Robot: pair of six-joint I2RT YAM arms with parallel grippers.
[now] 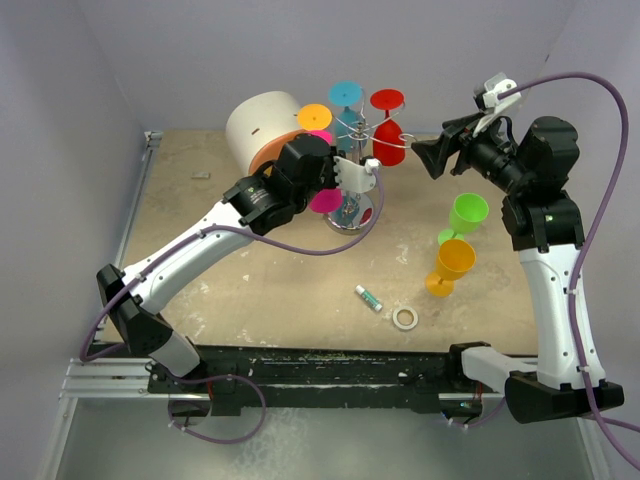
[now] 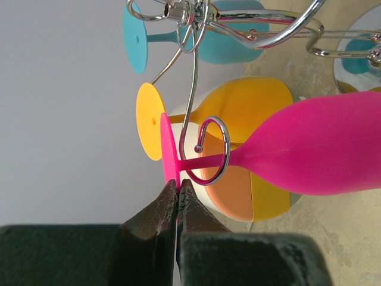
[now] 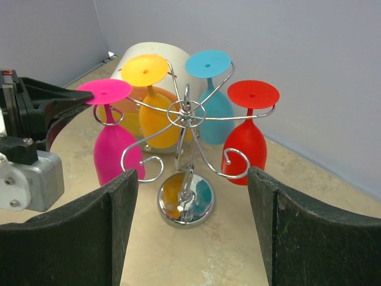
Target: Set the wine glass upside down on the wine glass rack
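Left gripper (image 2: 177,189) is clenched on the foot rim of the pink wine glass (image 2: 321,149), which hangs upside down, stem inside a curled arm of the rack (image 3: 186,113). Right gripper (image 3: 191,179) is released, empty, facing the rack.

The wine glass rack (image 3: 186,205) is glossy chrome wire — pink wine glass (image 3: 113,155) looks matt plastic
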